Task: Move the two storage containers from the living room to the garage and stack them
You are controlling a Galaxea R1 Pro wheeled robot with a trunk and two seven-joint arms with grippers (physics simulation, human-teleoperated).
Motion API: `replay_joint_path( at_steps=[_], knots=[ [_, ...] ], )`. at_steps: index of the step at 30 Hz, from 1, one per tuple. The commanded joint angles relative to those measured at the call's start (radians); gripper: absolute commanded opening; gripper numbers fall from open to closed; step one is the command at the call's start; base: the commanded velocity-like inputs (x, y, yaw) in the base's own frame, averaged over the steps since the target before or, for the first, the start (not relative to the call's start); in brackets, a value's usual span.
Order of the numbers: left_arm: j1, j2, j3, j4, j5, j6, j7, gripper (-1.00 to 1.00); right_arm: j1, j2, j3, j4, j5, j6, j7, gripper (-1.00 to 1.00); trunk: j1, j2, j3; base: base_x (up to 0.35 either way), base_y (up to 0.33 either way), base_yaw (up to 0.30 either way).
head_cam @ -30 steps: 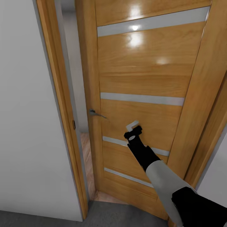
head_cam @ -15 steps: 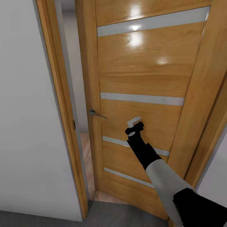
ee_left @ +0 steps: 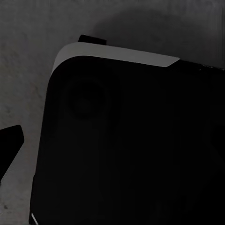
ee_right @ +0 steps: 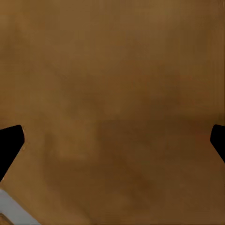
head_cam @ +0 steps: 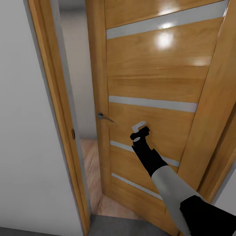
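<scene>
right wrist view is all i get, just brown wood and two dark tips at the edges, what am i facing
Observer: A wooden door with pale horizontal strips; the right end effector is up against its face.
Operator: is the door open or shut
Observer: Partly open: a gap on the handle side shows light wood floor beyond the door frame.
Operator: where's the handle from my end effector
Observer: The metal handle sits toward the robot's left and slightly higher, near the door's edge.
</scene>
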Motion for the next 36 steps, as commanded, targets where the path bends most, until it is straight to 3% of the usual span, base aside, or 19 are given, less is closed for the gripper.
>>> replay_joint_path(
  at_steps=[1, 13, 18, 24, 36],
  knots=[
    [0.000, 0.000, -0.003, 0.000, 0.007, -0.003, 0.001, 1.00, -0.001, 0.000, 0.004, 0.000, -0.003, 0.004, -0.004, 1.00, 0.001, 0.000, -0.001, 0.317, 0.000, 0.000],
    [0.000, 0.000, -0.003, 0.000, 0.007, -0.003, 0.001, 1.00, -0.001, 0.000, 0.004, 0.006, 0.000, 0.008, -0.007, 1.00, 0.001, 0.000, -0.001, 0.319, 0.000, 0.000],
    [0.000, 0.000, -0.003, 0.000, 0.007, -0.003, 0.001, 1.00, -0.001, 0.000, 0.003, 0.011, 0.000, 0.075, -0.012, 1.00, 0.001, 0.000, -0.001, 0.320, 0.000, 0.000],
    [0.000, 0.000, -0.002, -0.001, 0.008, -0.003, 0.001, 1.00, -0.001, 0.000, 0.000, 0.015, -0.001, 0.097, -0.015, 1.00, 0.001, 0.000, -0.001, 0.316, 0.000, 0.000],
    [0.000, 0.000, 0.002, -0.002, 0.010, -0.003, 0.001, 1.00, -0.001, 0.000, -0.007, 0.018, -0.003, 0.118, -0.014, 1.00, 0.001, 0.000, -0.001, 0.043, 0.000, 0.000]
  ],
)
